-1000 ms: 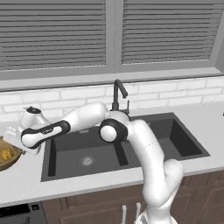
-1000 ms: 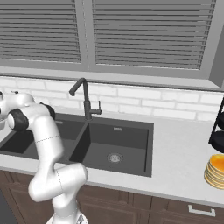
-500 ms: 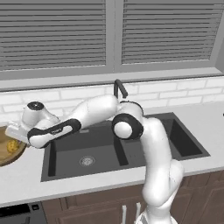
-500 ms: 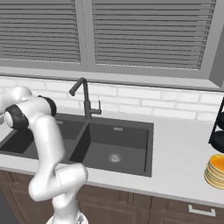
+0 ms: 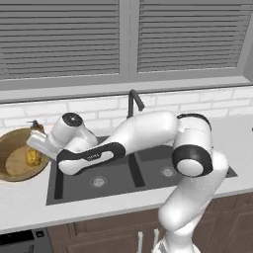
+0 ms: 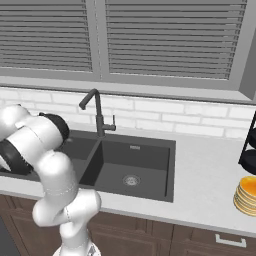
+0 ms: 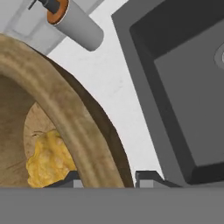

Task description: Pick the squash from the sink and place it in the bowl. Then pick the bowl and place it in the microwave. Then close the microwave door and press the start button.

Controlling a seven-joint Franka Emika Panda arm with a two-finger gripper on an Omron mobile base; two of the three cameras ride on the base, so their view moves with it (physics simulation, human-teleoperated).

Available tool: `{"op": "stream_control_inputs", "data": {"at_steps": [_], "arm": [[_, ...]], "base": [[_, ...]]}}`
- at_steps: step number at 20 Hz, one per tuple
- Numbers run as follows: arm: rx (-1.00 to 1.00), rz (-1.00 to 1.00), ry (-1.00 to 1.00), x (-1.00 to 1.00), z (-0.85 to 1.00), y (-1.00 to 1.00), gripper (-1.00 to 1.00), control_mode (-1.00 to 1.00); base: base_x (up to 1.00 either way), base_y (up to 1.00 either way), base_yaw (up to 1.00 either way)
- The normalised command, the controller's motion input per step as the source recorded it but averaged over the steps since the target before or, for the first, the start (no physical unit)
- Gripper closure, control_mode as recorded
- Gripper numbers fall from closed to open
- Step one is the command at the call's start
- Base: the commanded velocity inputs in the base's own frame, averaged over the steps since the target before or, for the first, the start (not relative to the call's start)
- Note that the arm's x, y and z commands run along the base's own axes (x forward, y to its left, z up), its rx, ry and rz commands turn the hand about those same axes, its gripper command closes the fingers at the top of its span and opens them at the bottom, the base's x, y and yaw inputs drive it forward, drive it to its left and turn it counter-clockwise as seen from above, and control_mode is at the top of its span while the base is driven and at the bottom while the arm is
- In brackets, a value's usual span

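Squash is sitting in the bowl on the surface left of the sink; my claw is clamped on its rim, so next I'm lifting toward the microwave

Kitchen: sink, faucet, cabinets.

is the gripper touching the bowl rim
Touching. In the hand view the gripper straddles the bowl rim, one fingertip inside beside the squash, the other outside, both shut against the wood.
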Motion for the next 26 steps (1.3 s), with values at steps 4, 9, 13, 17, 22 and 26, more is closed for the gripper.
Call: {"op": "stream_control_inputs", "data": {"at_steps": [4,9,13,17,22,26], "arm": [[0.12,-0.02,0.1,-0.31,0.78,-0.98,1.0,-1.0],[0.03,-0.02,0.17,-0.27,0.49,-0.81,1.0,-1.0],[0.0,-0.06,0.23,-0.14,0.25,-0.67,1.0,-1.0],[0.0,-0.08,0.19,-0.07,0.32,-0.7,1.0,-1.0],[-0.03,-0.12,0.08,-0.08,0.35,-0.68,1.0,-1.0],[-0.03,-0.13,0.03,-0.16,0.36,-0.69,1.0,-1.0]], "base": [[0.0,0.0,0.0],[0.0,0.0,0.0],[0.0,0.0,0.0],[0.0,0.0,0.0],[0.0,0.0,0.0],[0.0,0.0,0.0]]}}
